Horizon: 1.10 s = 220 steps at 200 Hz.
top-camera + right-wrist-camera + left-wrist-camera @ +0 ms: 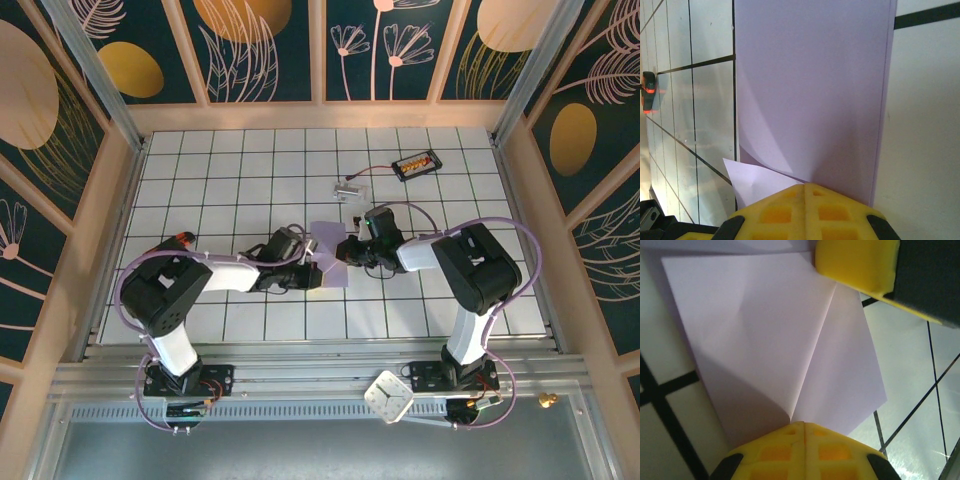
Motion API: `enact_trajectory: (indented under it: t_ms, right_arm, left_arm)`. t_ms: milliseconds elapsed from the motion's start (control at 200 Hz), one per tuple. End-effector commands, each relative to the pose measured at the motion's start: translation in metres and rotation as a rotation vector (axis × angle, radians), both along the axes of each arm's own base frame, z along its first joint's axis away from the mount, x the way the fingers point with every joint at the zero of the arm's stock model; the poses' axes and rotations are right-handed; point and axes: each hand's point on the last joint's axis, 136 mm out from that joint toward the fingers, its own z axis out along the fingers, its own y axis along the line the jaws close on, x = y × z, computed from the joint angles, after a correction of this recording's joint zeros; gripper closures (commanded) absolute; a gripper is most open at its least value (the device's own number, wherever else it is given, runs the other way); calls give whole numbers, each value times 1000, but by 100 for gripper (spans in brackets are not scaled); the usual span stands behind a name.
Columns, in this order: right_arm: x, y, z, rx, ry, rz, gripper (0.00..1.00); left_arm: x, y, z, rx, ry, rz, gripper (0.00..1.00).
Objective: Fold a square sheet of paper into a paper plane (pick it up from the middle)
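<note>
Counting first: one lavender sheet of paper [328,258], one left arm [215,272], one right arm [470,260], two sets of fingers.

Located the sheet about the middle of the worktop [200,200], slightly toward the near edge. Folded, not flat: one long crease up its middle in the left wrist view; a doubled layer with a straight edge in the right wrist view, plus a small pointed flap poking out underneath. Cannot tell from above how far off the tiles.

Noted left fingers [775,452] clenched, pressed together on the sheet's edge right at the foot of the crease. Noted right fingers [772,212] likewise clenched, gripping the folded layers at the opposite edge. Placed facing each other across the sheet, one from the left side, one from the right. Spotted the right fingers again at the top right of the left wrist view, against the paper.

Other items, one of each:
- clear plastic piece with a wire [350,188], toward the far edge, just right of centre
- black tray with orange pieces [415,165], near the far right corner
- white clock-like square [388,396], off the tiles on the metal rail beyond the near edge, beside the right arm's base

All three well apart from the sheet.

Obstructed from above by both wrists, crowding over the sheet and covering its left and right edges.
</note>
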Motion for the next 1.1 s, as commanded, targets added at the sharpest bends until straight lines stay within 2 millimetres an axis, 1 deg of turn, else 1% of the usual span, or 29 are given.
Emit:
enact_trajectory:
  t_ms: [0, 170, 185, 250, 310, 385, 430, 470, 515, 575, 636, 666, 706, 756, 771, 801, 811, 826, 926, 956, 1096]
  right_arm:
    - [-18, -31, -43, -155, 104, -36, 100]
    - [-21, -34, -47, -175, 114, -33, 100]
    - [-21, -34, -47, -176, 115, -32, 100]
    - [-22, -36, -48, -184, 116, -31, 100]
    - [-21, -36, -46, -183, 110, -30, 100]
    - [-19, -31, -40, -159, 91, -15, 100]
    - [-17, -26, -32, -128, 69, 3, 100]
    - [-15, -21, -20, -94, 42, 19, 100]
    - [-12, -17, -7, -61, 8, 33, 100]
    - [-11, -13, 12, -23, -35, 55, 100]
    - [-13, -12, 26, -8, -62, 66, 100]
    - [-14, -14, 31, -7, -72, 64, 98]
    - [-17, -18, 35, -15, -77, 53, 96]
    - [-22, -24, 39, -36, -82, 35, 94]
    - [-23, -27, 39, -47, -82, 26, 93]
    - [-26, -33, 38, -78, -77, 2, 91]
    - [-27, -35, 37, -88, -76, -7, 90]
    - [-27, -38, 37, -101, -76, -18, 90]
    - [-38, -53, 31, -195, -46, -85, 85]
    - [-45, -49, 31, -205, -45, -81, 84]
    - [-54, -47, 27, -219, -18, -136, 79]
  left_arm:
    - [-33, 28, -29, 71, 141, 20, 100]
    - [-50, 35, -36, 37, 214, 41, 100]
    - [-50, 34, -29, 21, 201, 40, 100]
    - [-56, 38, -27, 13, 214, 40, 100]
    - [-58, 37, -16, -14, 201, 34, 100]
    - [-48, 28, 12, -74, 130, 15, 100]
    - [-39, 21, 32, -114, 73, 12, 95]
    - [-29, 16, 46, -142, 25, 24, 93]
    - [-17, 12, 57, -160, -14, 51, 92]
    - [0, 4, 65, -178, -40, 73, 93]
    - [15, -4, 65, -179, -46, 85, 96]
    - [20, -9, 63, -175, -46, 82, 97]
    - [27, -12, 57, -156, -42, 89, 99]
    - [36, -16, 54, -147, -48, 88, 100]
    - [38, -17, 51, -142, -47, 88, 100]
    - [42, -18, 55, -141, -62, 87, 100]
    - [43, -18, 46, -123, -51, 88, 100]
    - [45, -16, 42, -108, -49, 91, 100]
    - [55, -7, 28, -38, -65, 102, 100]
    - [57, -3, 23, -23, -64, 107, 100]
    - [55, 0, 6, 7, -51, 91, 100]
